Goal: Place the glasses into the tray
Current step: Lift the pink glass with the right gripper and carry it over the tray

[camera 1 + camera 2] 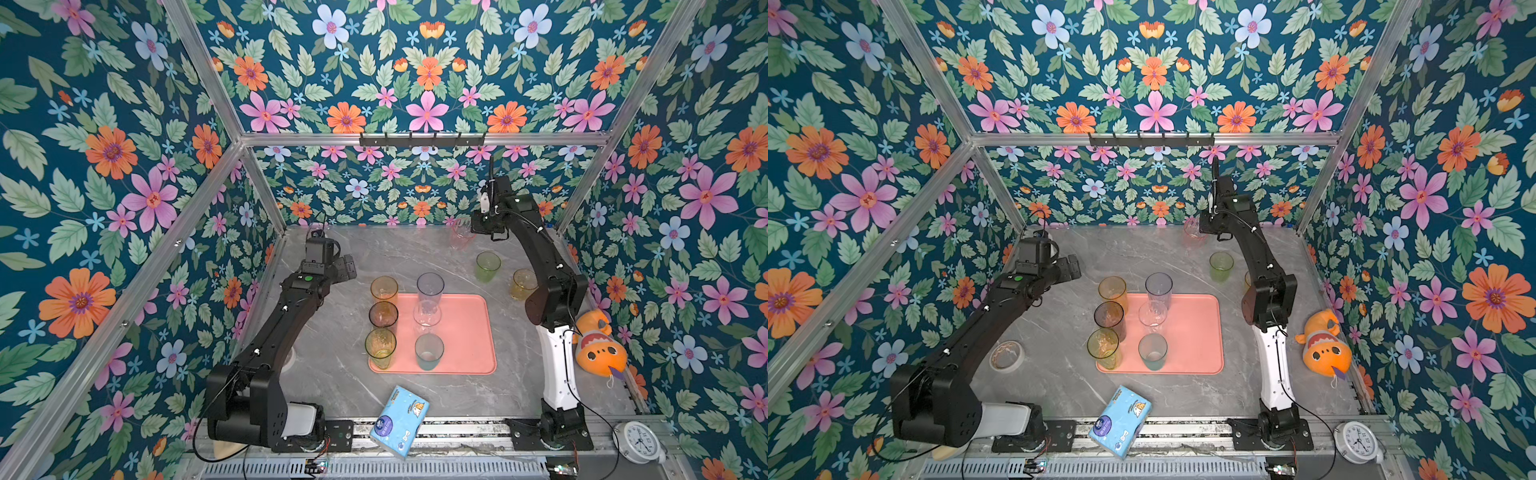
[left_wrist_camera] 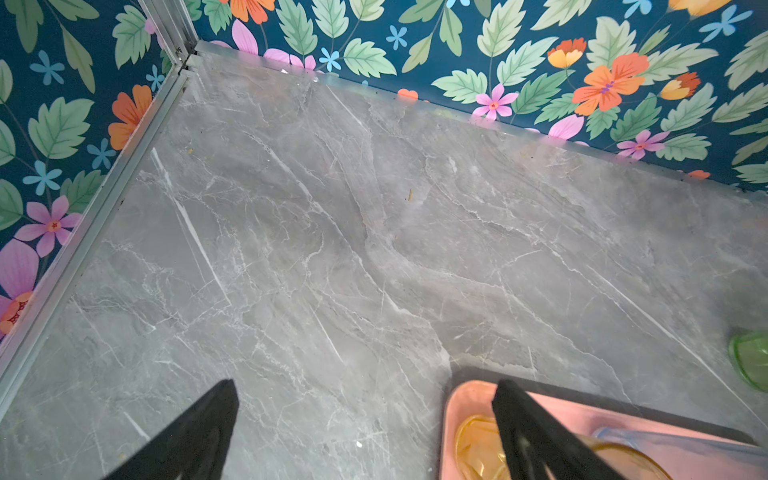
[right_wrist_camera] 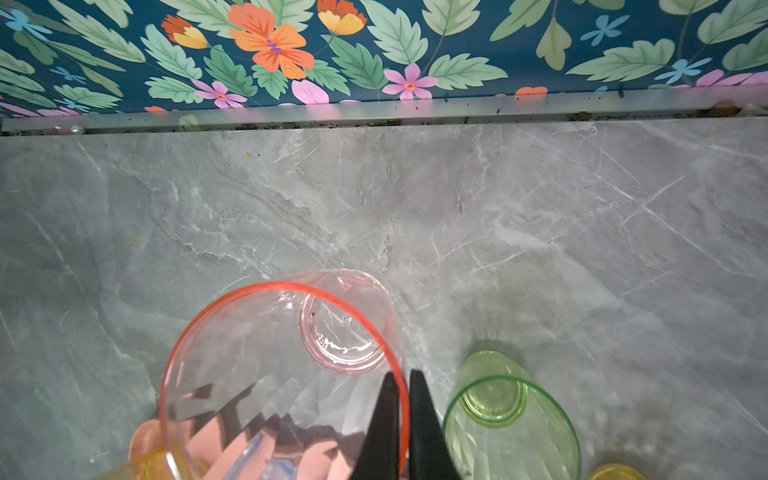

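Grips the pink tumbler [image 3: 257, 357] by its rim with the right pincer [image 3: 401, 380], clenched, one finger [image 3: 426, 419] outside the wall and one inside. Holds that tumbler tilted beyond the far edge of the tray [image 1: 465, 332], toward its right corner; cannot tell whether the base touches the desk [image 1: 332, 374]. Just beside it and nearer the tray, the green tumbler [image 3: 511, 419], upright on the desk; off the tray's far right corner, the yellow tumbler [image 1: 521, 282], partly hidden behind the right arm [image 1: 548, 266]. Holds the left pincer [image 2: 365, 395] released and empty above bare desk off the tray's far left corner. On the tray, six tumblers upright in two lines of three: along the left rim, from far to near, the amber tumbler [image 1: 384, 289], the smoky brown tumbler [image 1: 383, 314] and the yellow-green tumbler [image 1: 380, 347]; toward the tray's middle, the blue-grey tumbler [image 1: 430, 286], the clear tumbler [image 1: 427, 316] and the teal tumbler [image 1: 429, 351]. In front of the tray's near edge, a blue tissue pack [image 1: 399, 419] lying askew.
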Motion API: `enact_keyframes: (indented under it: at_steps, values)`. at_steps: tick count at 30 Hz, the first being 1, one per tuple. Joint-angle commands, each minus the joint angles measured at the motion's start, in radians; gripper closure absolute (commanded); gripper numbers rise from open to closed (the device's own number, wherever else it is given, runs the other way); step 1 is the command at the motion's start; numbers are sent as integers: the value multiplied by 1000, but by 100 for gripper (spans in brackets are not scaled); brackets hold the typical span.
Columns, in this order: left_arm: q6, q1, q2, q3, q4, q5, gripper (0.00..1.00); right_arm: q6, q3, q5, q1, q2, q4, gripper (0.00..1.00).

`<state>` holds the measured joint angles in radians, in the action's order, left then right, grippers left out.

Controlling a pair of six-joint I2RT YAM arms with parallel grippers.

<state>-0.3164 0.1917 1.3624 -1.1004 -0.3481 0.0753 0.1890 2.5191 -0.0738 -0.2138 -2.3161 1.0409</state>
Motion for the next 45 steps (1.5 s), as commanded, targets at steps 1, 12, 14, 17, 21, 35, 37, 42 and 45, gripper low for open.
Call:
enact_keyframes:
  at_steps: [1, 12, 14, 17, 21, 35, 37, 42, 45]
  values:
    - [-6, -2, -7, 1, 10, 0, 1, -17, -32, 17, -9, 56, 51, 100]
    - [-9, -1, -13, 31, 21, 6, 1, -6, -392, 70, -69, 349, -71, 100]
    - [-8, -2, -13, 36, 24, 7, 1, -1, -456, 75, -80, 398, -89, 100]
    - [-10, -1, -16, 43, 31, 4, 1, 14, -557, 81, -97, 479, -123, 100]
    - [-9, -1, -10, 43, 36, 1, 1, 26, -669, 101, -122, 567, -148, 100]
    - [-17, -1, 14, 34, 49, -14, 1, 66, -1006, 138, -218, 790, -241, 100]
    - [-17, -2, 14, 35, 48, -15, 1, 73, -1058, 147, -242, 811, -265, 100]
    - [-16, -1, 13, 34, 45, -13, 1, 93, -1127, 150, -277, 816, -281, 100]
    - [-18, -1, 11, 35, 44, -15, 1, 101, -1150, 151, -278, 815, -290, 100]
